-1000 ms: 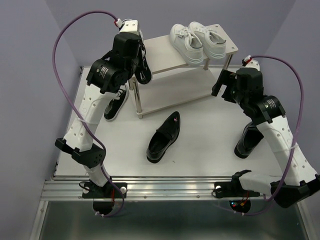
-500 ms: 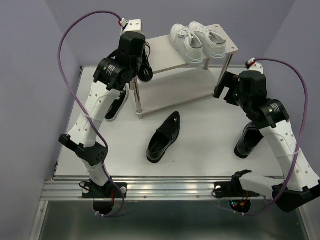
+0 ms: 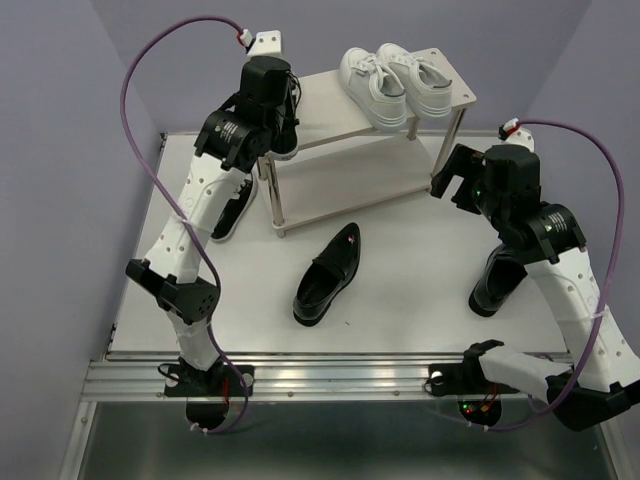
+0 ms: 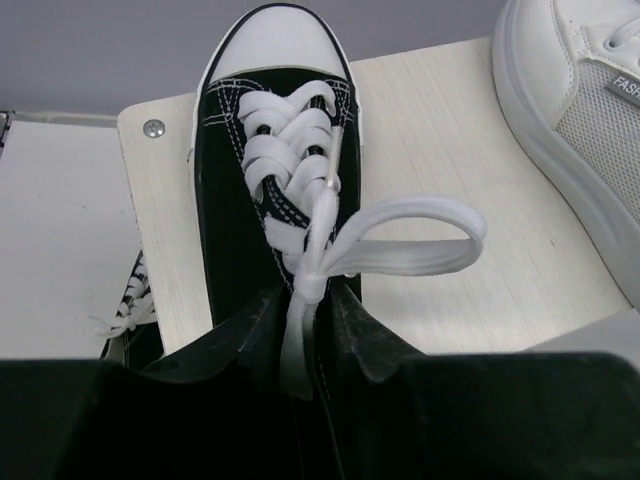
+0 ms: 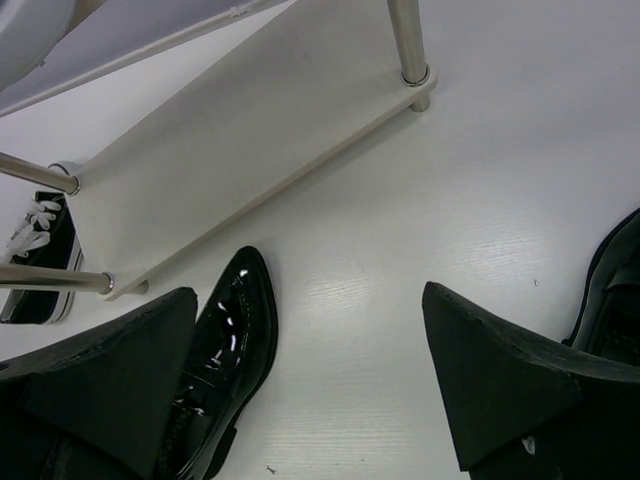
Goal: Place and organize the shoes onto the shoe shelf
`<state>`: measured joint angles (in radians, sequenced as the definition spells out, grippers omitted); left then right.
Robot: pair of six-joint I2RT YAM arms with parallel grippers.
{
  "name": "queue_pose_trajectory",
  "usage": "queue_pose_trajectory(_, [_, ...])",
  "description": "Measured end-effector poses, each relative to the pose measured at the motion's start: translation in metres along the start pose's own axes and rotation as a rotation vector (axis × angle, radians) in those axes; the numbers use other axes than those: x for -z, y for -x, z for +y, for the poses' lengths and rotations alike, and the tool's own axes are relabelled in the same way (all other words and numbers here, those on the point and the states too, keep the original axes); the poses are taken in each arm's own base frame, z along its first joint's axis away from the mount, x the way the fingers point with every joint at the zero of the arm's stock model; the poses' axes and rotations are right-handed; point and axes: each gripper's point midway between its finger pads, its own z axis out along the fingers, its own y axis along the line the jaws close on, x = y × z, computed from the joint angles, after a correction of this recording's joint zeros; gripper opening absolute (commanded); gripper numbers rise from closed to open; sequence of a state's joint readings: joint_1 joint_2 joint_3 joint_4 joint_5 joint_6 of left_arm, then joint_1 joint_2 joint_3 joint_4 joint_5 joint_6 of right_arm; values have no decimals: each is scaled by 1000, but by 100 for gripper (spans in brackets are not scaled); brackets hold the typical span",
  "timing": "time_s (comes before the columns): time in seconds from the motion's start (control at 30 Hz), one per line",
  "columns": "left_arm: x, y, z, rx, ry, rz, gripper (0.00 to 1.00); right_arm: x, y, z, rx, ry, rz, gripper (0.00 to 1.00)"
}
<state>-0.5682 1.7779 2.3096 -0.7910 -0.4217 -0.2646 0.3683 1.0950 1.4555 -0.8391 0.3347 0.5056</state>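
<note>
six shoes are in view. the shoe shelf (image 3: 335, 110) stands toward the far side of the desk (image 3: 400, 310).

1. white sneakers (image 3: 395, 85): both sit side by side on the right half of the shelf's top board.
2. black canvas sneaker (image 4: 270, 150): rests upright on the left end of the top board, with its white toe cap reaching the board's far edge. it sits apart from the nearest white sneaker, with bare board between them.
3. left pincer (image 3: 280, 125): positioned over the middle of that sneaker. in the left wrist view its dark fingers merge with the black canvas, so whether the jaws grip the shoe or stand off it cannot be told.
4. second black canvas sneaker (image 3: 232, 208): lies on the desk just left of the shelf, beside its legs.
5. loafer (image 3: 328, 275): lies on the desk in front of the shelf, near the middle.
6. second loafer (image 3: 497, 282): lies on the desk at the right, partly hidden under the right arm.
7. right pincer (image 5: 308, 300): hangs above the desk off the right end of the shelf, jaws wide, holding nothing
</note>
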Motion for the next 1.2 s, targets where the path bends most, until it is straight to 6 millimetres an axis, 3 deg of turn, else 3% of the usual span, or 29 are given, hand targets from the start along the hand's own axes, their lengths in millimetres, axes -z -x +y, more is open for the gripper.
queue_pose_trajectory(0.13, [-6, 2, -2, -5, -5, -9, 50, 0, -2, -1, -7, -2, 3, 100])
queue_pose_trajectory(0.27, [-6, 9, -7, -1, -30, -31, 51, -1, -8, -4, -5, -15, 21, 100])
queue_pose_trajectory(0.43, [7, 24, -8, 17, -58, -72, 67, -2, -12, -7, -3, -26, 29, 100])
queue_pose_trajectory(0.53, [29, 41, -3, 38, -78, -123, 83, -3, -13, -8, -4, -30, 30, 100])
queue_pose_trajectory(0.7, [86, 77, 21, 98, -84, -244, 84, -3, -13, -7, -9, -29, 30, 100])
queue_pose_trajectory(0.8, [109, 81, 49, 130, -36, -288, 84, -3, -13, -7, -13, -29, 30, 100])
queue_pose_trajectory(0.87, [108, 66, 88, 149, 59, -270, 83, -4, -13, -7, -19, -28, 29, 100])
queue_pose_trajectory(0.9, [104, 60, 97, 153, 84, -260, 83, -4, -14, -7, -19, -29, 30, 100])
queue_pose_trajectory(0.97, [90, 29, 141, 169, 208, -207, 82, -5, -17, -9, -18, -34, 38, 100])
queue_pose_trajectory(1.03, [72, -18, 173, 171, 290, -112, 81, -7, -20, -10, -17, -38, 44, 100])
queue_pose_trajectory(1.07, [59, -55, 188, 168, 327, -23, 80, -8, -22, -10, -16, -39, 47, 100])
queue_pose_trajectory(1.2, [20, -146, 225, 172, 416, 203, 80, -9, -24, -10, -18, -36, 53, 100])
